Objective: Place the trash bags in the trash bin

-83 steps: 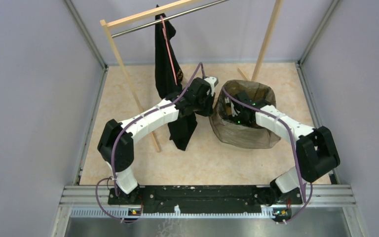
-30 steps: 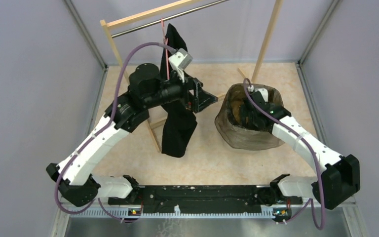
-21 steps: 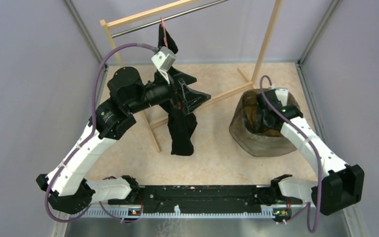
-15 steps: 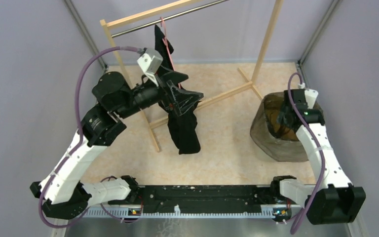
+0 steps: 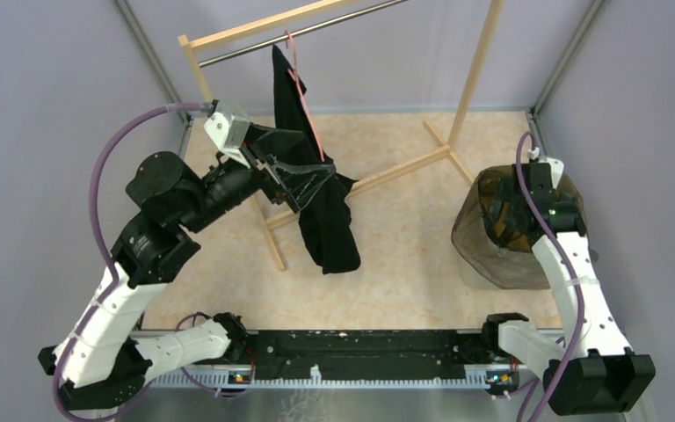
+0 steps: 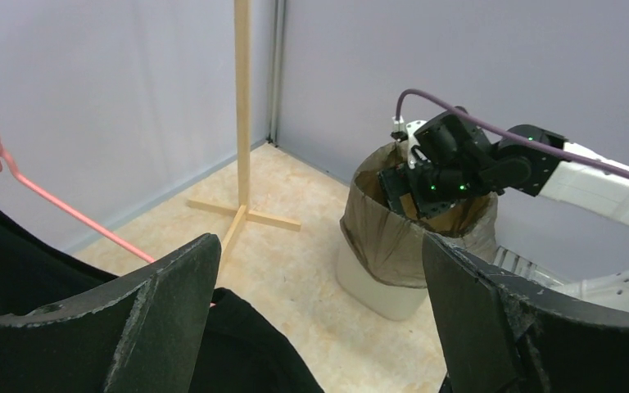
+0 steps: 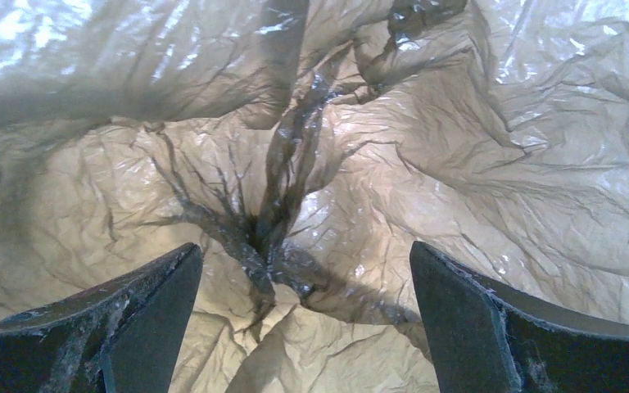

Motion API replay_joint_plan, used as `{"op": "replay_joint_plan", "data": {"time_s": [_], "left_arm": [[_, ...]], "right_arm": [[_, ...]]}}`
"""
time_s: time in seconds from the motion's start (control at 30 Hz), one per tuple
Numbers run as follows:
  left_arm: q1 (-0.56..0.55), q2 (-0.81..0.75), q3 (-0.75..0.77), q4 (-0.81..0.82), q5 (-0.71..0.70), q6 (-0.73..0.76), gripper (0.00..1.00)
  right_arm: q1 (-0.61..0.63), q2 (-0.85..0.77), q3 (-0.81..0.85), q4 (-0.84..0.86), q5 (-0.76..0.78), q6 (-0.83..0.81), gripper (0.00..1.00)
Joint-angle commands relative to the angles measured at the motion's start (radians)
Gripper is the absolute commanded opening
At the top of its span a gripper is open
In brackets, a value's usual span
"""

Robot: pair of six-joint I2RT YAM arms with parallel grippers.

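The bin (image 5: 527,274) is standing by the right edge of the floor (image 5: 404,255), about midway along it, and the bag (image 5: 479,242) is sitting in it: brown, glossy film is lining the inside and spilling over the rim down the outer walls. From the left wrist camera the bin's cream lower wall (image 6: 373,293) is showing below the bag's hem (image 6: 385,241).

The right pincer (image 5: 511,215) is reaching down into the mouth of the bin. Its own camera is looking straight at the crumpled film (image 7: 393,180), gathered into dark creases at the centre, and the right pincer (image 7: 301,250) is spread wide with nothing clamped.

Over on the left side, the left pincer (image 5: 315,163) is hanging high above the floor, right against the black T-shirt (image 5: 332,233) on its pink hanger (image 5: 299,66), which is dangling from the wooden rack (image 5: 475,61). The left pincer (image 6: 319,241) is gaping wide too, gripping nothing. Whether it is touching the cloth (image 6: 16,270), I cannot tell. It is well apart from the bin.
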Motion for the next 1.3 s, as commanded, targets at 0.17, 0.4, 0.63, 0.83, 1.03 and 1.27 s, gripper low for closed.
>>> {"op": "replay_joint_plan", "data": {"time_s": [0.17, 0.4, 0.63, 0.83, 1.03, 1.27], "left_arm": [[0.003, -0.007, -0.011, 0.024, -0.037, 0.022, 0.99], [0.003, -0.047, -0.001, -0.024, -0.081, 0.036, 0.99], [0.003, -0.06, 0.008, -0.049, -0.103, 0.051, 0.98], [0.003, -0.056, 0.003, -0.032, -0.102, 0.051, 0.99], [0.003, -0.044, -0.003, -0.01, -0.069, 0.026, 0.99], [0.003, -0.043, 0.015, -0.023, -0.077, 0.015, 0.99]], "right_arm": [[-0.01, 0.09, -0.007, 0.203, -0.021, 0.074, 0.99], [-0.022, 0.118, -0.09, 0.444, 0.056, 0.134, 0.98], [-0.026, 0.103, -0.163, 0.634, 0.117, 0.079, 0.98], [-0.03, 0.101, -0.18, 0.774, 0.13, -0.003, 0.99], [-0.033, 0.158, -0.179, 0.905, 0.14, -0.035, 0.99], [-0.094, 0.243, -0.18, 1.108, 0.151, -0.098, 0.99]]}}
